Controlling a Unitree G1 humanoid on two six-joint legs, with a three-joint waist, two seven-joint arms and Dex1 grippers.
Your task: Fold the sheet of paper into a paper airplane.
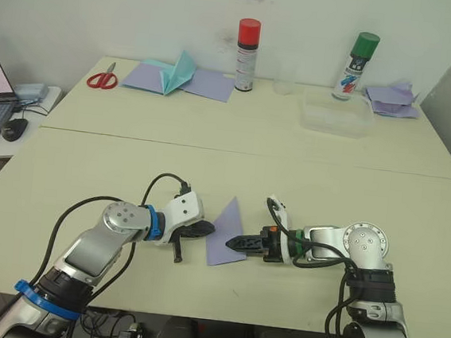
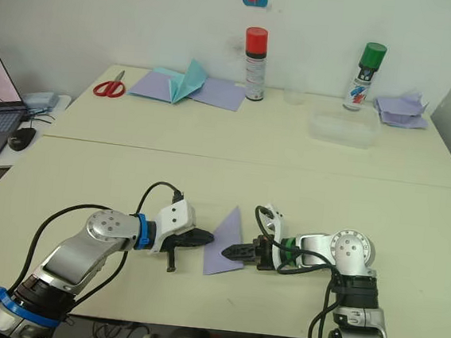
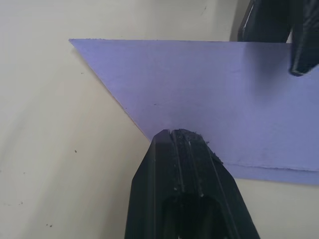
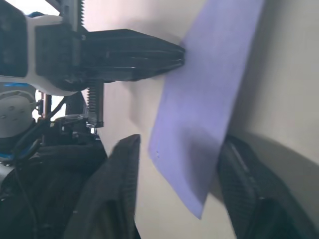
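1. Sheet of paper (image 1: 225,234): head views show a lavender pointed wedge lying on the near tabletop (image 1: 289,167), point facing away from the robot, between the two claws. Left claw (image 1: 208,230) touches its left edge; right claw (image 1: 233,242) is at its right edge near the bottom.
2. Far tabletop: scissors (image 1: 101,79), lavender sheets with a teal shape (image 1: 177,75), red-capped can (image 1: 248,44), green-capped can (image 1: 357,66), clear tray (image 1: 336,114), crumpled lavender heap (image 1: 392,98).
3. Left wrist view: left claw fingers are pressed together, tips at the paper's slanted edge.
4. Right wrist view: right claw's fingers are spread, the paper's corner between them, not pinched.
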